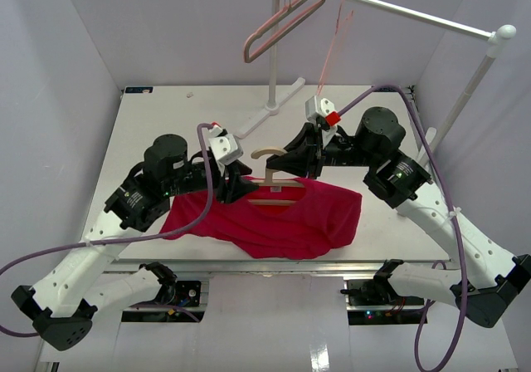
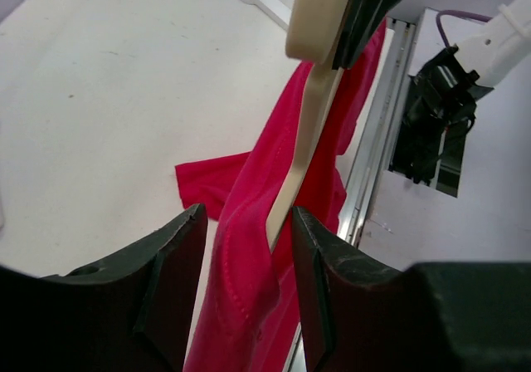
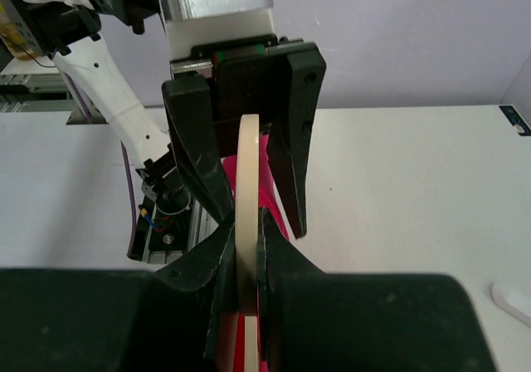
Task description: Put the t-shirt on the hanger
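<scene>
While shirt (image 1: 274,222) lay on table (image 1: 166,115): hanger (image 1: 275,201) sat at its neck.
Right gripper (image 3: 241,252): clenched on hanger.
Left gripper (image 2: 242,231): released, jaws either side of hanger's end.

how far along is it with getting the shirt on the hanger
Done: right gripper shut on the hanger, which is inside the t-shirt. In hand: open left gripper straddles cloth beside one hanger arm. Hanger is inside both shoulders; t-shirt hangs above the table.
</scene>
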`<action>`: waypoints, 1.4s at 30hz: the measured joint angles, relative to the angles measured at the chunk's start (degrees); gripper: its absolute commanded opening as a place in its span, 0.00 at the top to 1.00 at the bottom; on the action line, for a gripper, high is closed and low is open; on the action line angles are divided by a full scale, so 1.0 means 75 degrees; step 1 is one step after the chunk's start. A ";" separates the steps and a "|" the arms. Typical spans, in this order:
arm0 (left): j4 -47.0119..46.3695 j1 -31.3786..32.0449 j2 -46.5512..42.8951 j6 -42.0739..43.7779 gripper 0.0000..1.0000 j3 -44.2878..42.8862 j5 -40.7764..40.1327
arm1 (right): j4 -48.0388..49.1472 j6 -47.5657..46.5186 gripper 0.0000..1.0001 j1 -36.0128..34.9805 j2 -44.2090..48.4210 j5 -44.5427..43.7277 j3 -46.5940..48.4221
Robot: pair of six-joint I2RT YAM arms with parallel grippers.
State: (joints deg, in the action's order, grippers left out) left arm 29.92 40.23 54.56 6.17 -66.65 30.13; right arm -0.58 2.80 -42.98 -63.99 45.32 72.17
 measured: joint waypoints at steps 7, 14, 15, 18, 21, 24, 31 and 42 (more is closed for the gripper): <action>-0.0656 0.0000 0.0256 -0.0140 0.48 0.0047 0.0851 | 0.0313 0.0156 0.92 0.0000 -0.0003 0.0133 -0.0234; -0.1348 0.0000 0.0261 -0.0547 0.58 0.0178 0.1366 | 0.0666 0.0243 0.92 0.0000 0.0003 0.0172 -0.0522; -0.1448 0.0000 0.0263 -0.0639 0.59 0.0206 0.1438 | 0.0715 0.0262 0.92 0.0000 0.0003 0.0178 -0.0568; -0.1648 0.0000 0.0298 -0.0866 0.63 0.0238 0.1611 | 0.0839 0.0348 0.92 0.0000 0.0004 0.0178 -0.0684; -0.1803 -0.0007 0.0380 -0.1038 0.69 0.0241 0.1730 | 0.0961 0.0443 0.92 0.0000 0.0006 0.0198 -0.0738; -0.1922 -0.0006 0.0517 -0.1158 0.88 0.0246 0.1859 | 0.1104 0.0571 0.92 -0.0003 0.0006 0.0213 -0.0742; -0.2128 -0.0017 0.0590 -0.1233 1.00 0.0396 0.2070 | 0.1186 0.0810 0.73 0.0023 -0.0054 0.0324 -0.0742; -0.1537 0.0003 0.0196 -0.1134 1.00 0.0585 0.0346 | -0.0060 0.0624 0.37 0.0005 0.0608 -0.2383 -0.0880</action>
State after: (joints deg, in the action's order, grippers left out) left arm 18.40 40.25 56.02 -2.33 -62.26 32.72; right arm -1.03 7.48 -42.94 -59.43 27.45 65.57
